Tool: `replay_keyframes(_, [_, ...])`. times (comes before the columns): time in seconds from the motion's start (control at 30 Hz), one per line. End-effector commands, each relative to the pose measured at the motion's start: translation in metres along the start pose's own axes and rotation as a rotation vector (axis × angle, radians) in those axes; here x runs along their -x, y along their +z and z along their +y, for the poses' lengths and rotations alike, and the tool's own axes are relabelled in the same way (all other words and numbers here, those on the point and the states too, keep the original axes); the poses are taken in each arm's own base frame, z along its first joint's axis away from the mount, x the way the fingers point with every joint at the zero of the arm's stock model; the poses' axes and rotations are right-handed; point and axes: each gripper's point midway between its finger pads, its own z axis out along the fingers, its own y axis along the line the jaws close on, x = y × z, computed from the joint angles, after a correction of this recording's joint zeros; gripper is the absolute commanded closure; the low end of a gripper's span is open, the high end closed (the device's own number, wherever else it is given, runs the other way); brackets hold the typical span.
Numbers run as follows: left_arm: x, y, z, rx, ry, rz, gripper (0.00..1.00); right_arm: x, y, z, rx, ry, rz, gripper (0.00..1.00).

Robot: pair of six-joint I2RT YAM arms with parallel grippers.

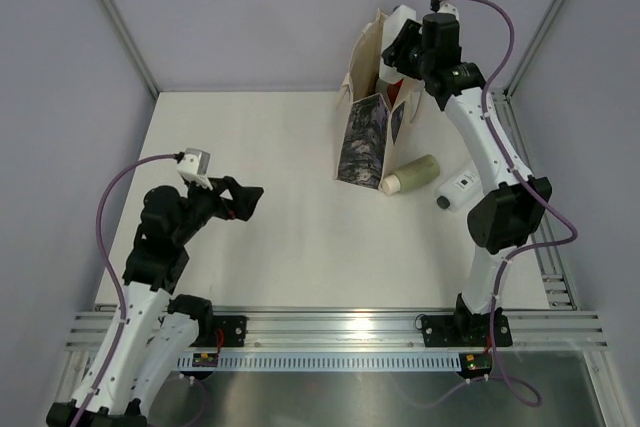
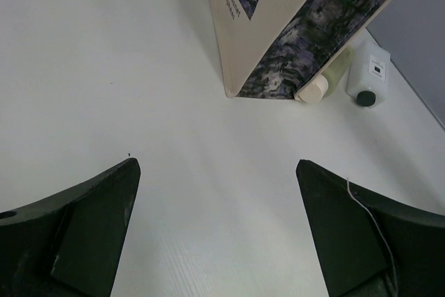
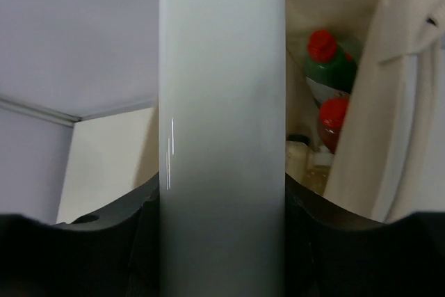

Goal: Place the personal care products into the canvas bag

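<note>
Over the mouth of the canvas bag (image 1: 362,142), the right hand (image 1: 408,45) was clamped on a flat white bottle (image 3: 222,130), with two red-capped bottles (image 3: 332,67) already inside. The step in hand looked like the drop, so the next move called for lowering and letting go. The left hand (image 1: 243,199) hung wide open and empty over the tabletop (image 1: 280,247). A pale green cylinder (image 1: 412,175) and a second white bottle (image 1: 458,189) lay beside the bag.
</note>
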Motion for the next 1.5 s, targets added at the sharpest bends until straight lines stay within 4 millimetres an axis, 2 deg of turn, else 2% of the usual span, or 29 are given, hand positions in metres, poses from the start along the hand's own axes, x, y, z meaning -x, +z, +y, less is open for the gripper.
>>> replay_keyframes(0.0, [0.001,-0.009,0.008,0.058,-0.004,-0.042,0.01,0.058,-0.02,0.029,0.068,0.078,-0.191,0.88])
replay_keyframes(0.13, [-0.006,-0.013,0.01,0.065,-0.025,-0.05,0.01,0.038,-0.002,0.029,0.108,0.012,-0.145,0.79])
replay_keyframes(0.23, [-0.008,-0.013,0.009,0.063,-0.034,-0.051,0.01,0.027,0.002,0.035,0.16,-0.007,-0.106,0.73])
replay_keyframes(0.33, [-0.007,-0.012,0.01,0.063,-0.036,-0.051,0.01,0.016,0.005,0.037,0.181,-0.007,-0.065,0.54])
replay_keyframes(0.37, [-0.007,-0.011,0.01,0.062,-0.036,-0.051,0.01,0.014,0.005,0.037,0.183,-0.007,-0.055,0.35])
replay_keyframes(0.43, [-0.007,-0.01,0.008,0.054,-0.044,-0.05,0.01,0.007,0.004,0.04,0.212,-0.03,-0.024,0.14])
replay_keyframes(0.47, [-0.007,-0.009,0.008,0.049,-0.047,-0.05,0.01,0.006,0.003,0.041,0.218,-0.037,-0.017,0.01])
replay_keyframes(0.7, [-0.008,-0.007,0.006,0.036,-0.059,-0.055,0.01,0.017,-0.014,0.048,0.259,-0.132,-0.031,0.0])
replay_keyframes(0.73, [-0.008,-0.007,0.006,0.036,-0.058,-0.055,0.01,0.023,-0.021,0.049,0.281,-0.2,-0.046,0.01])
replay_keyframes(0.8, [-0.008,-0.008,0.007,0.039,-0.051,-0.055,0.01,0.015,-0.041,0.068,0.454,-0.327,0.003,0.01])
replay_keyframes(0.83, [-0.008,-0.008,0.007,0.04,-0.05,-0.052,0.01,0.022,-0.058,0.069,0.538,-0.475,-0.019,0.01])
replay_keyframes(0.87, [-0.008,-0.009,0.007,0.041,-0.046,-0.054,0.01,0.003,-0.08,0.081,0.719,-0.554,0.044,0.01])
replay_keyframes(0.9, [-0.009,-0.009,0.007,0.043,-0.044,-0.053,0.01,-0.005,-0.094,0.082,0.806,-0.617,0.06,0.01])
replay_keyframes(0.93, [-0.009,-0.009,0.008,0.047,-0.042,-0.055,0.01,-0.003,-0.111,0.081,0.874,-0.774,0.008,0.0])
replay_keyframes(0.97, [-0.009,-0.009,0.008,0.047,-0.04,-0.057,0.01,-0.025,-0.126,0.07,0.963,-0.795,0.082,0.0])
replay_keyframes(1.0, [-0.012,-0.009,0.01,0.051,-0.041,-0.054,0.01,-0.032,-0.146,0.066,1.029,-0.843,0.092,0.01])
replay_keyframes(1.03, [-0.012,-0.008,0.01,0.048,-0.039,-0.059,0.01,-0.038,-0.152,0.056,1.112,-1.081,-0.002,0.01])
replay_keyframes(1.07, [-0.013,-0.007,0.01,0.047,-0.041,-0.057,0.01,-0.069,-0.177,0.033,1.171,-1.059,0.12,0.01])
replay_keyframes(1.1, [-0.015,-0.007,0.01,0.045,-0.042,-0.053,0.01,-0.076,-0.182,0.021,1.214,-1.291,0.037,0.0])
replay_keyframes(1.13, [-0.014,-0.006,0.01,0.042,-0.04,-0.061,0.01,-0.087,-0.189,0.009,1.226,-1.349,0.077,0.01])
replay_keyframes(1.17, [-0.014,-0.005,0.01,0.039,-0.039,-0.061,0.01,-0.115,-0.202,-0.018,1.23,-1.368,0.25,0.03])
replay_keyframes(1.23, [-0.014,-0.002,0.01,0.033,-0.033,-0.059,0.01,-0.131,-0.212,-0.039,1.253,-1.452,0.335,0.06])
replay_keyframes(1.27, [-0.014,-0.001,0.01,0.029,-0.031,-0.059,0.01,-0.149,-0.212,-0.059,1.247,-1.466,0.428,0.07])
replay_keyframes(1.33, [-0.014,0.003,0.009,0.019,-0.028,-0.05,0.01,-0.159,-0.218,-0.072,1.251,-1.536,0.455,0.07])
replay_keyframes(1.4, [-0.012,0.007,0.008,0.008,-0.026,-0.047,0.01,-0.178,-0.205,-0.097,1.203,-1.566,0.522,0.07])
replay_keyframes(1.43, [-0.013,0.008,0.008,0.005,-0.027,-0.043,0.01,-0.179,-0.206,-0.097,1.198,-1.553,0.531,0.07])
replay_keyframes(1.47, [-0.013,0.009,0.008,0.002,-0.027,-0.041,0.01,-0.184,-0.195,-0.109,1.164,-1.586,0.554,0.07])
